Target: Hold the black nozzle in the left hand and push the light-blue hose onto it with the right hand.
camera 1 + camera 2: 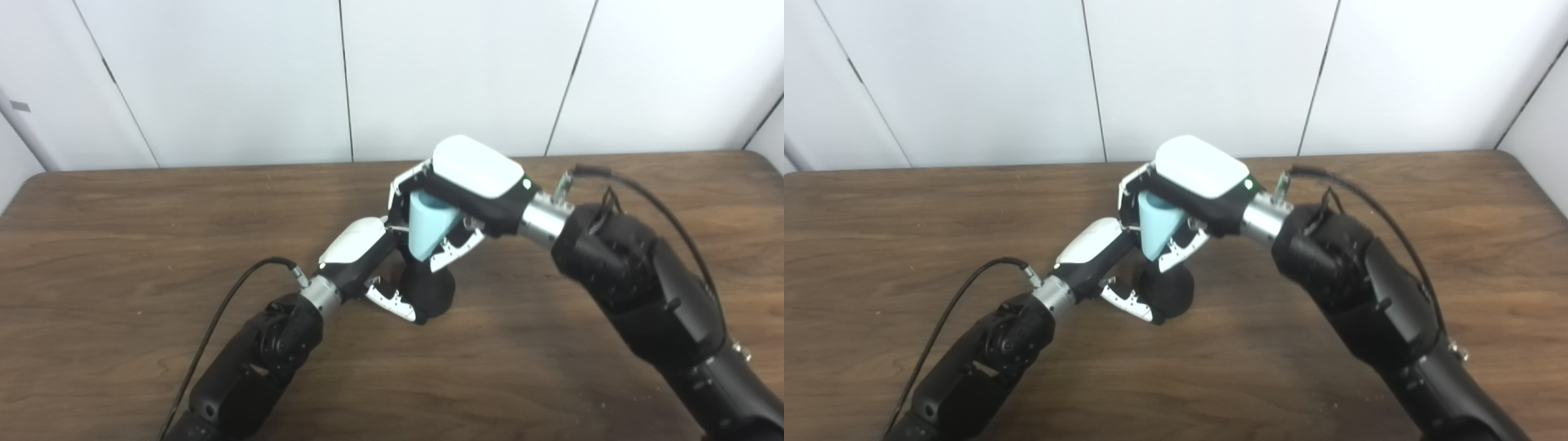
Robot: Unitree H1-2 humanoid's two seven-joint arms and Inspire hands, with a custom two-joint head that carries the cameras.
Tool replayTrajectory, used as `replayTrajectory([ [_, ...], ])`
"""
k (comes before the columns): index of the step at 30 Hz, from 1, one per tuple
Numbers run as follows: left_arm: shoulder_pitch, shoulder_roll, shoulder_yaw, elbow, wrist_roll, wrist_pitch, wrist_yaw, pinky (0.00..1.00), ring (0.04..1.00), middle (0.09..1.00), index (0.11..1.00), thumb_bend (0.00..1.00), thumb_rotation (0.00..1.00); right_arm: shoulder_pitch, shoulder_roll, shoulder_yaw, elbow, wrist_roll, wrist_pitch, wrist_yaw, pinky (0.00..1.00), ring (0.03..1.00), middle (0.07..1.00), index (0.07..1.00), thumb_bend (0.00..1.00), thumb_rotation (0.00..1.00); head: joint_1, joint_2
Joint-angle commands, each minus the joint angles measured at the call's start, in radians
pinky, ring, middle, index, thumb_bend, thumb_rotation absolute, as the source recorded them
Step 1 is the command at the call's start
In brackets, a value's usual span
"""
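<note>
The black nozzle [432,293] stands on the wooden table [122,245] near its middle, wide base down. My left hand [367,257] is shut on the black nozzle from the left side. My right hand [465,190] is shut on the light-blue hose [429,229], a cone-shaped piece, and holds it point down directly above the nozzle. The hose's lower end meets the nozzle's top; the joint itself shows between the fingers. The same shows in the right eye view, with the hose [1156,229] over the nozzle [1167,293].
Both black forearms reach in from the bottom, the right arm [643,294] large on the right side. A black cable [226,306] loops off the left wrist. White wall panels [245,73] stand behind the table's far edge.
</note>
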Motion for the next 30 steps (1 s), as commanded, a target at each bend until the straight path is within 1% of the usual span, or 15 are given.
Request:
replayTrajectory([
  [1,0.025,0.021,-0.015,0.037,0.025,0.048,-0.07,1.0,0.605,0.468,0.495,0.52,0.0,0.005,-0.014,-0.012,0.023,-0.052,-0.074,-0.065,0.37,0.421,0.474,0.508,0.5,0.0,0.006,0.003],
  [2,0.025,0.02,-0.014,0.037,0.024,0.048,-0.07,1.0,0.605,0.468,0.495,0.52,0.0,0.016,-0.011,-0.015,0.039,-0.064,-0.101,-0.096,0.37,0.421,0.471,0.51,0.5,0.0,0.005,0.004],
  [5,0.025,0.019,-0.013,0.04,0.025,0.046,-0.068,1.0,0.606,0.468,0.495,0.52,0.0,0.035,-0.003,-0.021,0.076,-0.089,-0.159,-0.159,0.37,0.419,0.47,0.513,0.5,0.0,0.005,0.004],
  [8,0.023,0.021,-0.014,0.044,0.029,0.043,-0.067,1.0,0.608,0.469,0.494,0.52,0.0,0.046,0.001,-0.021,0.099,-0.11,-0.195,-0.2,0.38,0.415,0.472,0.514,0.5,0.0,0.005,0.004],
  [11,0.02,0.024,-0.015,0.045,0.034,0.043,-0.067,1.0,0.613,0.471,0.494,0.52,0.0,0.051,0.002,-0.019,0.11,-0.113,-0.211,-0.209,0.38,0.422,0.487,0.504,0.5,0.0,0.006,0.008],
  [16,0.019,0.024,-0.016,0.041,0.035,0.048,-0.069,1.0,0.615,0.475,0.491,0.52,0.0,0.054,-0.003,-0.01,0.116,-0.097,-0.222,-0.189,0.38,0.435,0.491,0.492,0.5,0.0,0.006,0.011],
  [19,0.02,0.022,-0.016,0.039,0.033,0.047,-0.07,1.0,0.614,0.48,0.488,0.52,0.0,0.049,-0.001,-0.005,0.11,-0.062,-0.185,-0.134,0.36,0.434,0.488,0.506,0.5,0.0,0.005,0.011],
  [21,0.02,0.02,-0.016,0.037,0.033,0.048,-0.071,1.0,0.615,0.481,0.488,0.52,0.0,0.046,-0.001,-0.002,0.104,-0.033,-0.145,-0.084,0.35,0.431,0.484,0.527,0.5,0.0,0.006,0.01],
  [24,0.021,0.02,-0.016,0.037,0.031,0.045,-0.07,1.0,0.615,0.48,0.489,0.52,0.0,0.039,-0.006,0.007,0.083,0.008,-0.063,0.009,0.34,0.426,0.475,0.543,0.5,0.0,0.008,0.011],
  [28,0.02,0.018,-0.015,0.042,0.028,0.046,-0.07,1.0,0.615,0.473,0.493,0.52,0.0,0.021,-0.025,0.026,0.05,0.076,0.056,0.155,0.35,0.419,0.477,0.54,0.5,0.0,0.007,0.009],
  [30,0.02,0.017,-0.015,0.043,0.026,0.046,-0.072,1.0,0.613,0.468,0.496,0.52,0.0,0.01,-0.036,0.036,0.035,0.103,0.105,0.211,0.35,0.413,0.478,0.538,0.5,0.0,0.007,0.009],
])
